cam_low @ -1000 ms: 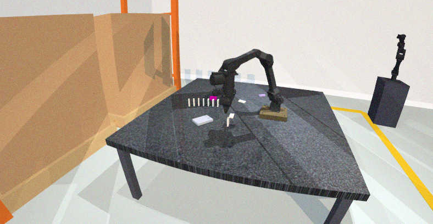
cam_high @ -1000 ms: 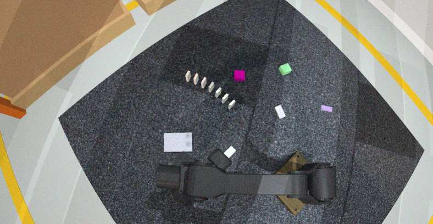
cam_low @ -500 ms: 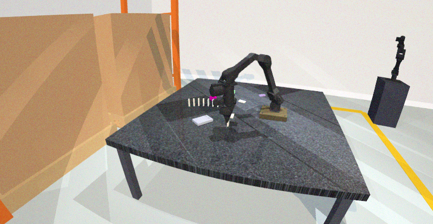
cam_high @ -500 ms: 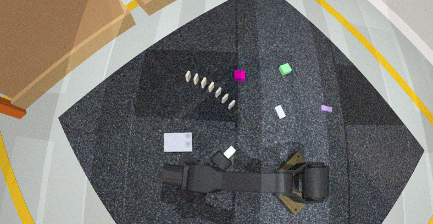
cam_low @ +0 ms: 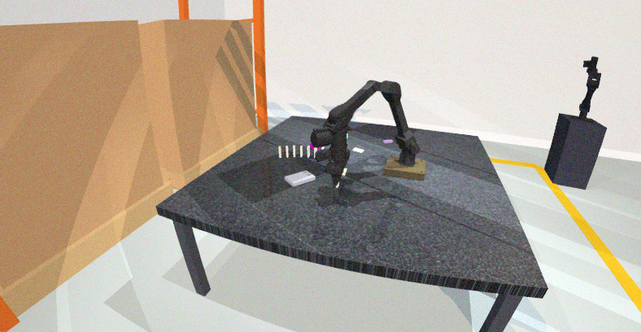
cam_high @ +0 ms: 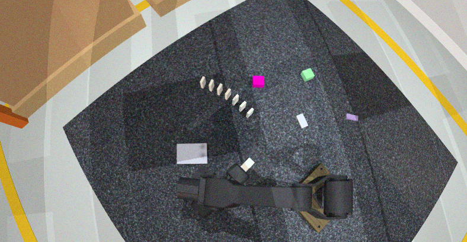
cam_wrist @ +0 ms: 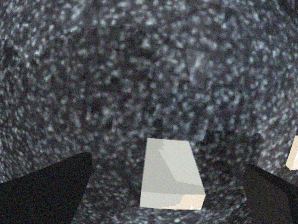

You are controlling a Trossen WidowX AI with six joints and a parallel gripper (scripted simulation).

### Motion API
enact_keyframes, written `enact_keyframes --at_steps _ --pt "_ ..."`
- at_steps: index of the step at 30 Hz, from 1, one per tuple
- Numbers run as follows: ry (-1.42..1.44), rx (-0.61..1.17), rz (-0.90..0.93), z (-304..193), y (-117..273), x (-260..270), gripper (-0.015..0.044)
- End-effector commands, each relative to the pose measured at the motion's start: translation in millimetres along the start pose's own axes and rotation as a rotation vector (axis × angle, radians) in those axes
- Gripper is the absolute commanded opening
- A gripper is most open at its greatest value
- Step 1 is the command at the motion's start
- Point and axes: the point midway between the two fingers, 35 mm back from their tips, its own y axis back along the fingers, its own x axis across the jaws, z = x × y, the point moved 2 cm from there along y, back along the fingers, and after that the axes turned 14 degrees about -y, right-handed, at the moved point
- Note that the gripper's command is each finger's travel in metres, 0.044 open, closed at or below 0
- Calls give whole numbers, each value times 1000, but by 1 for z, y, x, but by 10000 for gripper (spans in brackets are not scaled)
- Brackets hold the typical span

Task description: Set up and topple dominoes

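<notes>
- Gripper (cam_low: 337, 181) (cam_wrist: 172, 169) pointing down, fingers wide open and holding nothing; a standing domino (cam_low: 337, 185) (cam_wrist: 171, 172) sits between them, with a gap on both sides.
- On a top-view clock centred on the row, 12 at the picture's top, the arm (cam_high: 255, 196) (cam_low: 354, 102) covers that domino, and its wooden base (cam_high: 318, 225) (cam_low: 403, 172) lies toward 5.
- The row (cam_high: 227, 94) (cam_low: 294, 150) has seven upright dominoes, curving from 10 to 4 o'clock.
- One loose domino (cam_high: 247, 164) (cam_low: 344, 172) lies flat between 5 and 6; another white piece (cam_high: 301, 120) (cam_low: 358, 150) lies flat near 4.
- Magenta cube (cam_high: 258, 81) (cam_low: 315, 146) at 2; green cube (cam_high: 307, 74) (cam_low: 346, 135) farther out, between 2 and 3.
- Purple block (cam_high: 351, 117) (cam_low: 387, 141) between 3 and 4; pale slab (cam_high: 191, 153) (cam_low: 299, 177) at 7.
</notes>
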Motion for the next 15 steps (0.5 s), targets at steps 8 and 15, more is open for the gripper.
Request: enact_keyframes --at_steps 8,15 --pt "4 1 5 0 -1 1 151" --pt "4 1 5 0 -1 1 107"
